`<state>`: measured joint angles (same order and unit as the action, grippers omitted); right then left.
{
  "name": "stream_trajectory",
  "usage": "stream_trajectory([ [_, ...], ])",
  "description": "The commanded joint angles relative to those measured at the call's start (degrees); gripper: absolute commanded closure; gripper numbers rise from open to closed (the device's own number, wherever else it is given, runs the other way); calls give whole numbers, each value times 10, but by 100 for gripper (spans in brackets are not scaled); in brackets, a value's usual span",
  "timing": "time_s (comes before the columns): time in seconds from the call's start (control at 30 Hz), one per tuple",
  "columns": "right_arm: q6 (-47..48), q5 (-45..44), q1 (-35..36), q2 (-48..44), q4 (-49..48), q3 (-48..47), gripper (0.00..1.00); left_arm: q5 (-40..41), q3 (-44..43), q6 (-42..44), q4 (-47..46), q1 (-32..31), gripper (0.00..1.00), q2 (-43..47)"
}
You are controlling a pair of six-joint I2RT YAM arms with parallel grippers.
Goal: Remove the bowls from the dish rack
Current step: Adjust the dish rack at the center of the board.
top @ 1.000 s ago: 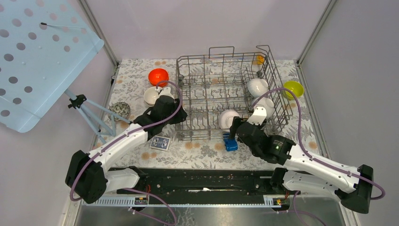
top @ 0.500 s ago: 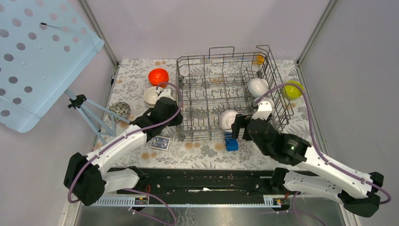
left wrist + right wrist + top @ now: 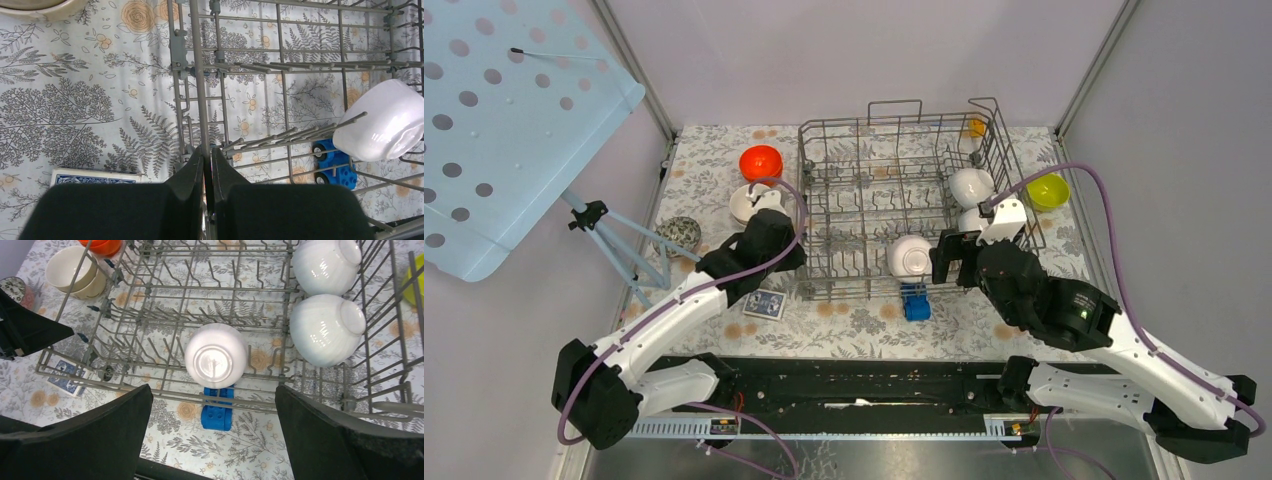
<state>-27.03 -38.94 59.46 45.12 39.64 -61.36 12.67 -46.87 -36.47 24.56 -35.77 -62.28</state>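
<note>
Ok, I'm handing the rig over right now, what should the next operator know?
Left gripper: shut on the large grey wire dish rack, left side.
Right gripper: open, above the nearest white glossy bowl.
Done: orange-red bowl, stacked beige bowls and yellow-green bowl sit on the table outside.
Left: that white bowl, plus far-right white bowl and near-right white bowl, all in the rack.

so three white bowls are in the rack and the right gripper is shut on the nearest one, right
No. The three white bowls are in the dish rack, but the right gripper is open, not shut: in the right wrist view its fingers stand wide apart with the nearest bowl untouched between them.
</note>
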Motion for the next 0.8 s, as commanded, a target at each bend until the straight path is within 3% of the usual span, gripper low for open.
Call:
stream_trajectory([
  [0.0,22,-29,-4,-4,13,-22,0,35,-20,44,53,1,100,16],
  [0.53,40,-65,-4,-30,27,-32,0,78,-46,62,117,24,98,61],
  [0.67,44,-66,-4,-33,28,-33,0,64,-56,62,116,24,81,61],
  [0.77,44,-67,-4,-34,32,-37,0,51,-73,60,118,24,55,68],
])
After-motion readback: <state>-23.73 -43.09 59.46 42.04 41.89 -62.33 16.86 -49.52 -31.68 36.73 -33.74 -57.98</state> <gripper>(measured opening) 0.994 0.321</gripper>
